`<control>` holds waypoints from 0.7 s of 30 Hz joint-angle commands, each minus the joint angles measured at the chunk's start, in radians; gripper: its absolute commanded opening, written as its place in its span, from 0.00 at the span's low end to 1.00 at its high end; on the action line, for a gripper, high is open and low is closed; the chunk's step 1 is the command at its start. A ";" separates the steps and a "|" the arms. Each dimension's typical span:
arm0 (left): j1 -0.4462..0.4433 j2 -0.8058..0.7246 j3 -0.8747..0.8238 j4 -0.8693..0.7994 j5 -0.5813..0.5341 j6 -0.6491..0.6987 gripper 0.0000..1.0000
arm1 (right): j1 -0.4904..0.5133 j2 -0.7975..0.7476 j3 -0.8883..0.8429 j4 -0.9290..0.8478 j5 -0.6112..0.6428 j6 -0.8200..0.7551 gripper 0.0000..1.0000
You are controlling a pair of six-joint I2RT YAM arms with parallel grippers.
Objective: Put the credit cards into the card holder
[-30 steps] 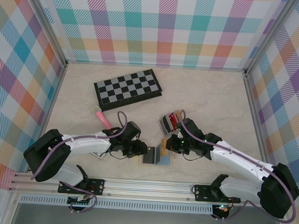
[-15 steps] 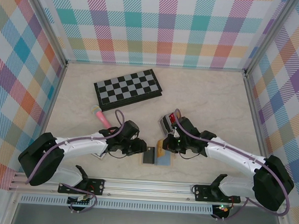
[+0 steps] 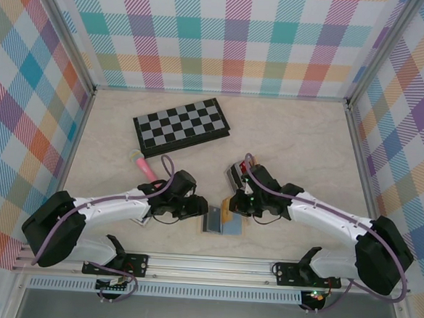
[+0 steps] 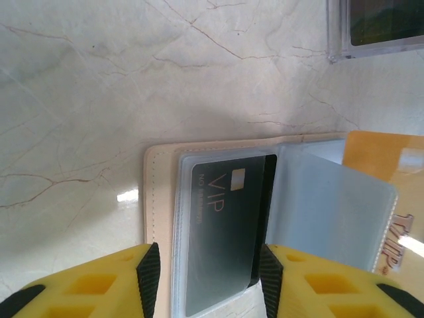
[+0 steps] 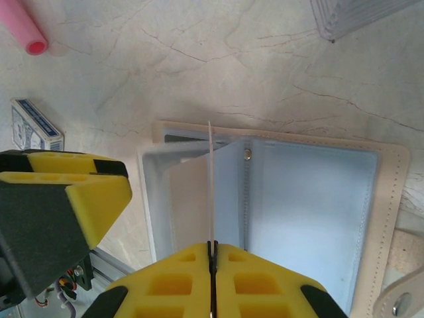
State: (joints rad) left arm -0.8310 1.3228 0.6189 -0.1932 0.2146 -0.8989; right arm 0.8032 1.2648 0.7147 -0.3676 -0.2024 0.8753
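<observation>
The tan wallet (image 3: 220, 224) lies open near the table's front edge between the two arms. A black credit card (image 4: 228, 232) marked VIP sits in one of its clear sleeves. My left gripper (image 4: 209, 278) is open, its pads standing on either side of that card and sleeve. My right gripper (image 5: 212, 248) is shut on a gold-orange credit card (image 3: 227, 204), seen edge-on as a thin line (image 5: 211, 185) above the wallet's sleeves. The clear card holder (image 3: 237, 175) stands just beyond the wallet with a red card (image 3: 247, 166) upright in it.
A folded chessboard (image 3: 181, 125) lies at the back left. A pink tube (image 3: 144, 167) rests just beyond the left arm. The blue-patterned playing-card pack (image 5: 36, 126) sits beside the left gripper. Checked walls close in three sides.
The left gripper's jaws have spread a little around the black card. The right gripper has shifted slightly left with the gold-orange card.
</observation>
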 commanded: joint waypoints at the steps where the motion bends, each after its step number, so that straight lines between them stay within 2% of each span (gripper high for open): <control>1: -0.012 -0.025 -0.002 -0.036 -0.022 0.015 0.46 | 0.007 0.002 0.029 -0.041 0.025 -0.007 0.07; 8: -0.012 -0.039 -0.008 -0.051 -0.030 0.022 0.46 | 0.007 -0.083 0.064 -0.291 0.290 0.046 0.07; 10: -0.011 -0.039 -0.008 -0.056 -0.036 0.022 0.46 | 0.007 -0.122 0.058 -0.301 0.319 0.039 0.07; 12: -0.012 -0.034 -0.008 -0.055 -0.036 0.023 0.46 | 0.008 -0.164 0.033 -0.243 0.290 0.017 0.08; 14: -0.011 -0.019 -0.007 -0.056 -0.033 0.022 0.46 | 0.007 -0.180 -0.001 -0.129 0.198 -0.002 0.07; 21: -0.012 0.034 -0.007 -0.034 0.005 0.020 0.45 | 0.011 -0.104 -0.115 0.152 0.009 0.056 0.06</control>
State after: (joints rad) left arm -0.8310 1.3342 0.6189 -0.2176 0.2005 -0.8928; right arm 0.8070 1.1267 0.6498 -0.3622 -0.0940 0.9051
